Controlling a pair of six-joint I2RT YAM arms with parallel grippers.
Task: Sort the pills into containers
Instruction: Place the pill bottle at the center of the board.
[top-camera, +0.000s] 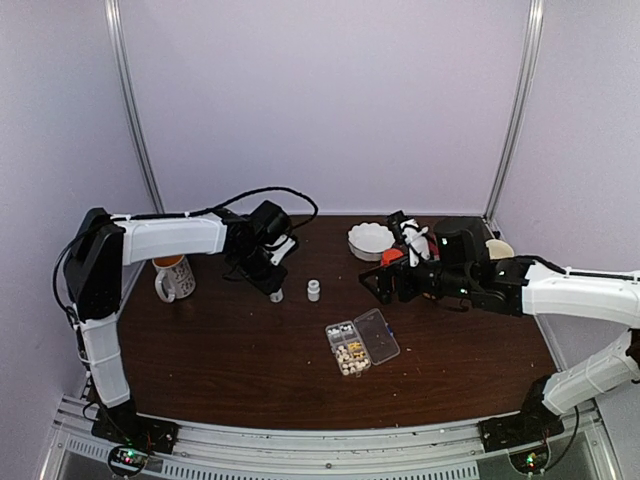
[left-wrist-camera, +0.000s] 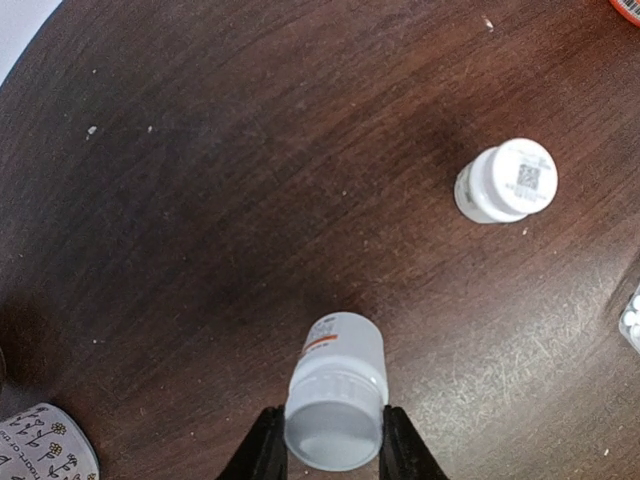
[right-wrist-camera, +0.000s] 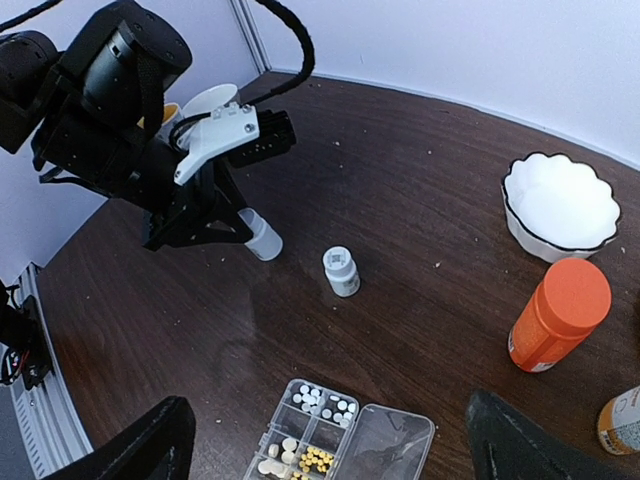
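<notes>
My left gripper (left-wrist-camera: 333, 442) is shut on the cap end of a small white bottle (left-wrist-camera: 335, 400), which leans over the table (top-camera: 220, 350) at the left. A second small white bottle (right-wrist-camera: 341, 271) stands upright to its right, apart from it. The clear organizer box (right-wrist-camera: 285, 425) lies open near the table's middle, lid (right-wrist-camera: 385, 445) folded to the right. Its containers hold pills: white ones (right-wrist-camera: 320, 400) in the far cells, yellowish ones (right-wrist-camera: 316, 460) nearer. My right gripper (right-wrist-camera: 328, 402) hovers open above the box, its fingers wide apart with nothing between them.
A white scalloped bowl (right-wrist-camera: 560, 205) sits at the back right. An orange bottle (right-wrist-camera: 558, 315) and an amber bottle (right-wrist-camera: 622, 420) stand near it. A flowered mug (top-camera: 172, 277) stands at the far left, beside the left arm.
</notes>
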